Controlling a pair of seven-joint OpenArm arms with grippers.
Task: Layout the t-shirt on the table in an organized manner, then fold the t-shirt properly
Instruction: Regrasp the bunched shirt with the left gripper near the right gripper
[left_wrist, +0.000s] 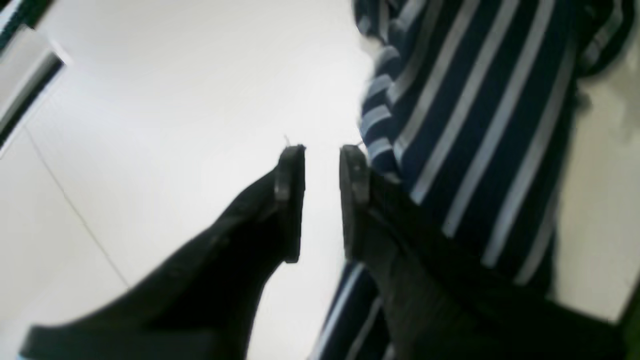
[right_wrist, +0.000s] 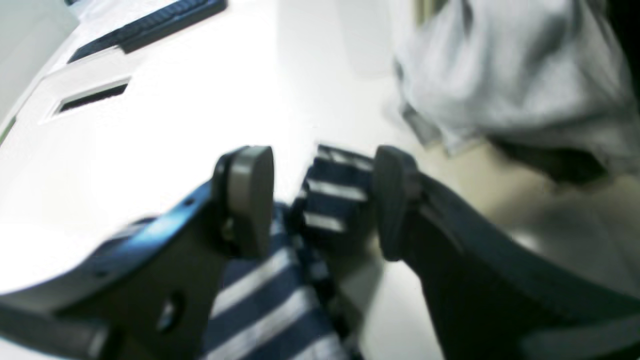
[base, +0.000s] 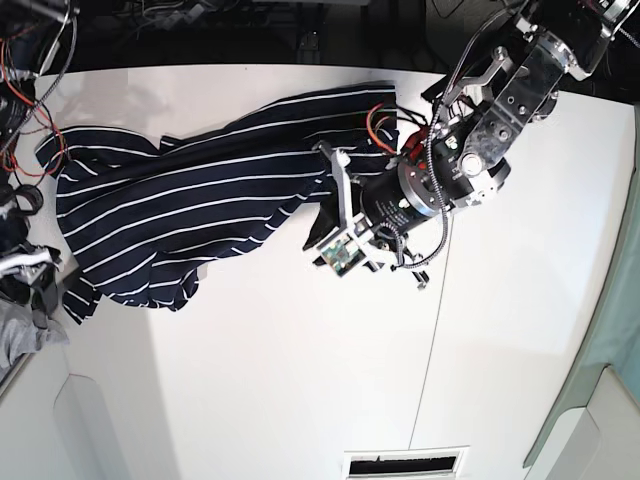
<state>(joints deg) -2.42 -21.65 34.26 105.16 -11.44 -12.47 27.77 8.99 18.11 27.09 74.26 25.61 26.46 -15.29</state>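
Looking across the table (base: 300, 400), you see the t-shirt (base: 180, 210) stretched left to right along the far side, its edges beside the parted, empty left gripper (left_wrist: 322, 200) and right gripper (right_wrist: 325, 200).

Shirt (base: 190, 205) dark navy, thin white stripes. Table (base: 270, 400) plain white, thin dark seam. Cloth (right_wrist: 510, 75) pale grey. Gripper fingers (left_wrist: 292, 200) black.

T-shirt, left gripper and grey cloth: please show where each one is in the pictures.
t-shirt (base: 180, 215), base view, on the middle of the striped fabric.
left gripper (left_wrist: 322, 152), left wrist view, between its fingertips.
grey cloth (right_wrist: 510, 75), right wrist view, on the crumpled middle.
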